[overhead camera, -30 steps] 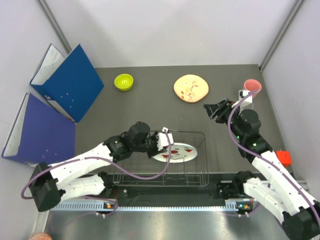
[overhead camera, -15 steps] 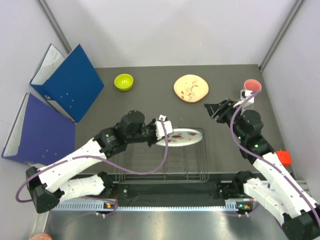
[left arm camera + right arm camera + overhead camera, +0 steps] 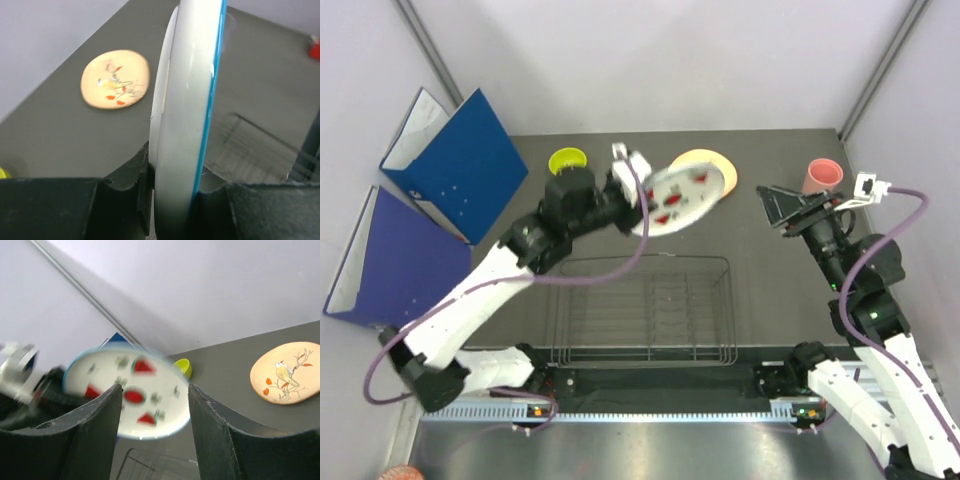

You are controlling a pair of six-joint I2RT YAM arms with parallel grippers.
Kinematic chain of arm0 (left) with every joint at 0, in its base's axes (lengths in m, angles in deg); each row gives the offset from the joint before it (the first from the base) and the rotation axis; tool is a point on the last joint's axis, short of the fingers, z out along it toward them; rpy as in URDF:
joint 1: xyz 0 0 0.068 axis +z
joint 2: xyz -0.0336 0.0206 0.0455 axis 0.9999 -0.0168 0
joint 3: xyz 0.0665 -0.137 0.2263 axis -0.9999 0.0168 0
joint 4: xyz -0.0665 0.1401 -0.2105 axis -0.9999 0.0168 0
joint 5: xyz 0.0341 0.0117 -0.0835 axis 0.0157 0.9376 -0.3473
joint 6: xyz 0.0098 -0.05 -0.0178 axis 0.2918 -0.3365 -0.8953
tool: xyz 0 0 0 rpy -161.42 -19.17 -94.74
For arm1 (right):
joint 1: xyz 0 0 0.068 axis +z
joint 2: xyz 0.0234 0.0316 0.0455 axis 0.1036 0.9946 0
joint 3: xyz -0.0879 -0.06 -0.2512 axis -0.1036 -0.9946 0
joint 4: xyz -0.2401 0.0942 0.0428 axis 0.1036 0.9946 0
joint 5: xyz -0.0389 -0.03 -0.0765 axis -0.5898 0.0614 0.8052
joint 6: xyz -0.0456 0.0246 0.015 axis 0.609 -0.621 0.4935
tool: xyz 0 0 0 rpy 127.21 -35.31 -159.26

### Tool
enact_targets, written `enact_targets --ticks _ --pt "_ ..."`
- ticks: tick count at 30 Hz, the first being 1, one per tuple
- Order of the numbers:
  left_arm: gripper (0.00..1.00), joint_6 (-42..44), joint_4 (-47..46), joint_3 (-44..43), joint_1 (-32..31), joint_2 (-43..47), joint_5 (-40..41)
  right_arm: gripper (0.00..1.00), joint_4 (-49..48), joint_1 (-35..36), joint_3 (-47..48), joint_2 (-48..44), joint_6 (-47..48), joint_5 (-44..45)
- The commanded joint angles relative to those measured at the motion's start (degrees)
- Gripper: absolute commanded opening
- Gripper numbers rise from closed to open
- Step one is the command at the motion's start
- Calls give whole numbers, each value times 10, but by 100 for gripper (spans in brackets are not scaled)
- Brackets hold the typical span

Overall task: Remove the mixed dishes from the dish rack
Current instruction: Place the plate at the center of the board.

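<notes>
1. Biggest change: a second ago your white plate (image 3: 682, 194) with the red marks was sitting low in the right half of the rack (image 3: 559, 300). Now it's out of the rack and up in the air past its far edge.
2. From above, the white plate overlaps the near side of the tan plate (image 3: 115, 78), which lies flat on the table (image 3: 790, 290) behind it.
3. Your left gripper (image 3: 638, 196) is clamped narrow on the white plate's rim. The left wrist view shows the plate edge-on between the fingers, standing nearly upright, with its painted face turned toward your right arm.
4. The left arm has stretched out a lot. It reaches diagonally over the rack's left corner, with the wrist just beside the green bowl (image 3: 566, 157).
5. Your right gripper (image 3: 772, 208) has swung too and now points left at the white plate. Its jaws are partly spread with nothing in them.
6. The pink cup (image 3: 821, 176) stands just behind the right wrist, in the table's far right corner.
7. No dishes show in the rack now.
</notes>
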Motion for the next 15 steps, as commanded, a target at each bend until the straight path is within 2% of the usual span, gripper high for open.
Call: enact_targets --ticks 1,3,4,5,8,9,15 --pt "0 -261 -31 -150 145 -82 -51 56 30 6 29 -4 0 8" --pt "0 -328 -46 -164 185 -128 -137 56 38 6 29 -1 3 8" --pt "0 -400 -65 -162 214 -149 -164 56 40 6 27 0 4 8" --pt "0 -436 -89 -155 226 -159 -225 56 42 6 25 1 5 8" --pt "0 -577 -233 -107 250 -180 -301 55 45 6 24 18 5 8" --pt "0 -643 -318 -92 256 -183 -312 55 45 6 25 24 7 2" --pt "0 -812 -501 -22 258 -212 -356 60 36 6 33 84 9 -42"
